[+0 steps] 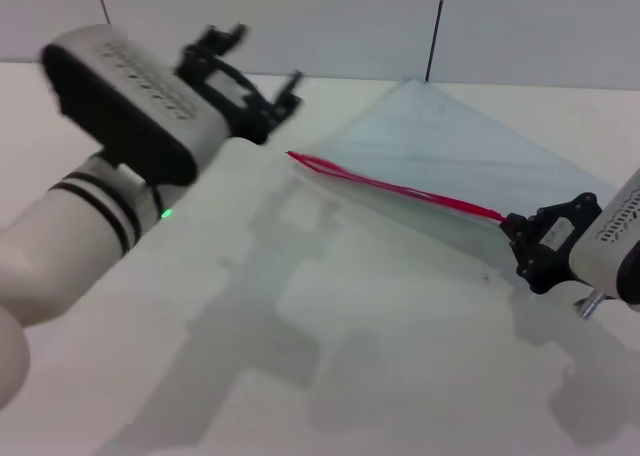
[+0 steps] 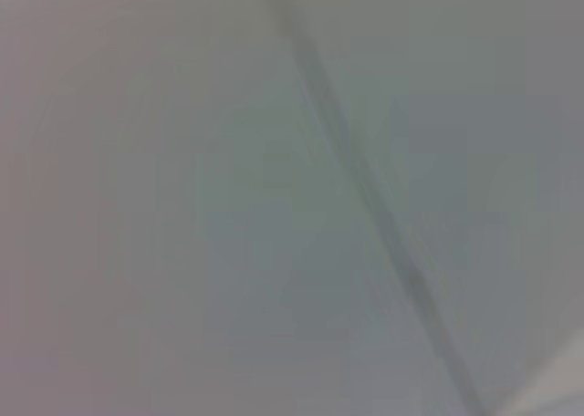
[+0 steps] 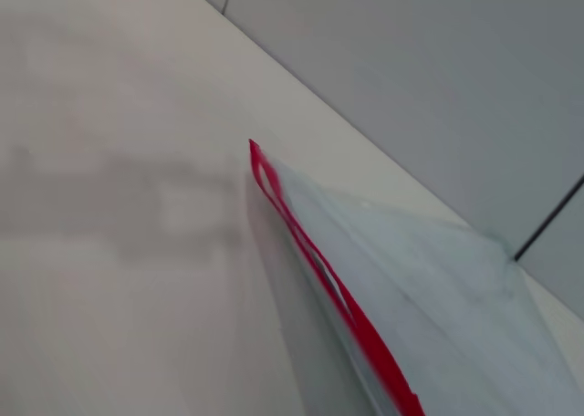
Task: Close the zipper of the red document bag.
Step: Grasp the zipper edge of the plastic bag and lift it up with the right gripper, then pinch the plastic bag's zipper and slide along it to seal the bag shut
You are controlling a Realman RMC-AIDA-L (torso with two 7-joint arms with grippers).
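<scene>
The red document bag [image 1: 440, 141] is a pale translucent pouch lying at the back right of the white table, also seen in the right wrist view [image 3: 456, 325]. Its zipper [image 1: 400, 188] runs as a thin red strip along the near edge, which stands lifted off the table. In the right wrist view the zipper [image 3: 315, 261] gapes, its two red lips apart towards the far end. My right gripper [image 1: 518, 238] is at the strip's right end and holds it there. My left gripper [image 1: 255, 64] hangs open in the air just behind the strip's left end, touching nothing.
A grey wall with a dark vertical seam [image 1: 434, 26] closes the back of the table. The bare white tabletop [image 1: 380, 356] stretches in front of the bag. The left wrist view shows only a blurred grey surface crossed by a dark line.
</scene>
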